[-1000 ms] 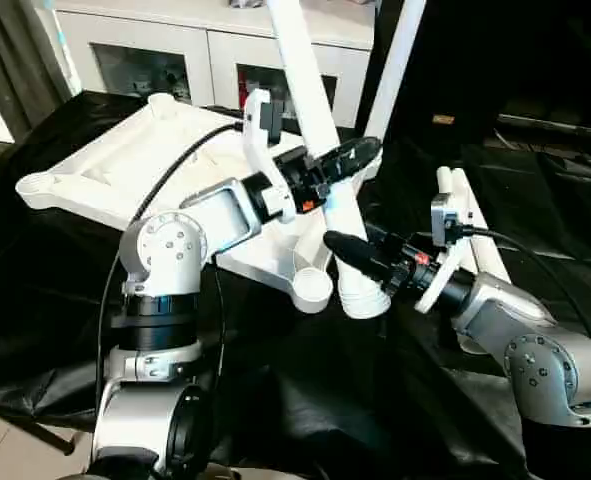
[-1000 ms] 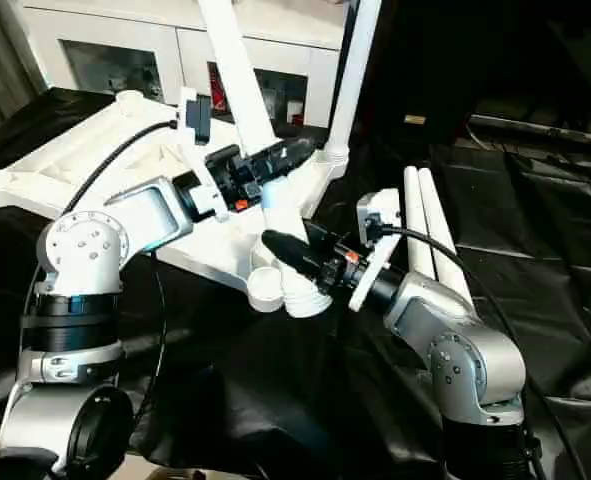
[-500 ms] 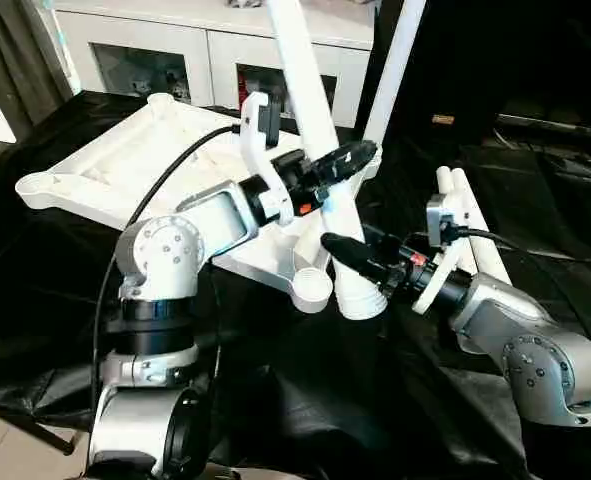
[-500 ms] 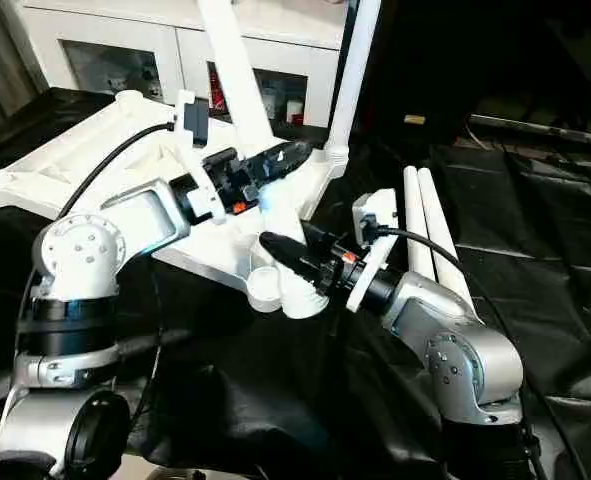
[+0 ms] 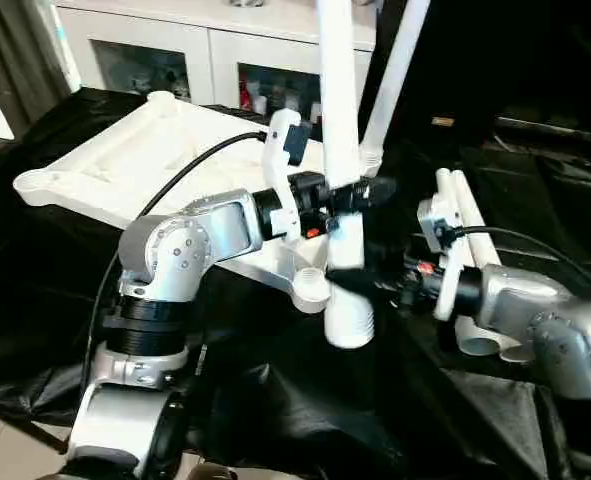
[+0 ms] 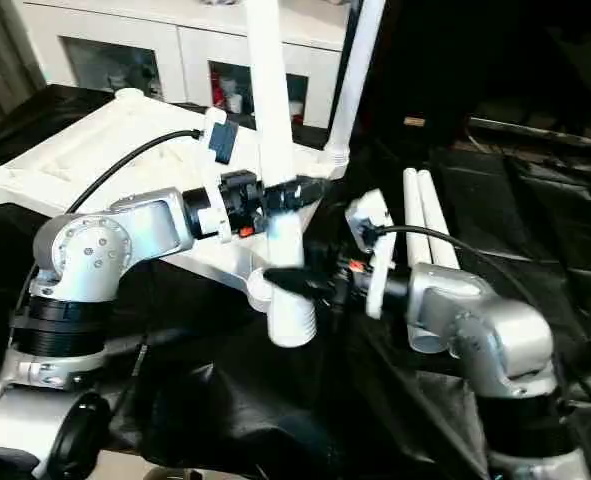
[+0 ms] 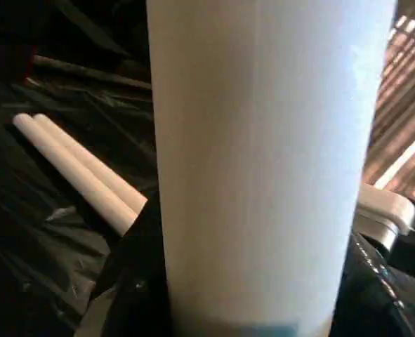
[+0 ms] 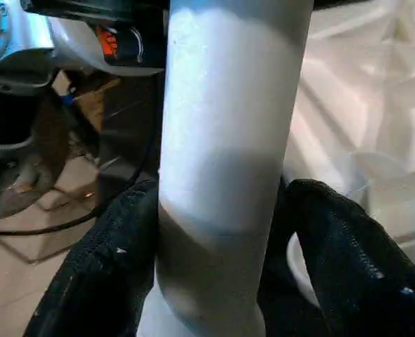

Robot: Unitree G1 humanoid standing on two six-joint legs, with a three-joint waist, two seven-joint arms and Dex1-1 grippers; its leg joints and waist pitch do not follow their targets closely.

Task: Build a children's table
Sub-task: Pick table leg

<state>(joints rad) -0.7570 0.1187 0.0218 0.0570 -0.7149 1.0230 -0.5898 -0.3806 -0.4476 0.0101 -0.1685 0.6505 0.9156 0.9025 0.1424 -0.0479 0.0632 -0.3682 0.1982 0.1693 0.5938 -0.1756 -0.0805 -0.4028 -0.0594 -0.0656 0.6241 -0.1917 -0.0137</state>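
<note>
Leg [image 5: 339,150] of the children's table stands nearly upright at frame centre, wide end down, its top running out of the upper edge. Left hand [image 5: 360,193] pinches it at mid-height. Right hand [image 5: 360,283] sits lower at the same leg, one finger [image 8: 347,253] on each side; in the right wrist view a gap shows on one side, so grip cannot be confirmed. Tabletop [image 5: 135,160] lies underside up, upper left, on the black-draped surface [image 5: 35,260], one corner socket [image 5: 312,290] just beside the leg's base. A second leg [image 5: 395,75] rises from its far corner. Two legs [image 5: 470,230] lie together at right.
</note>
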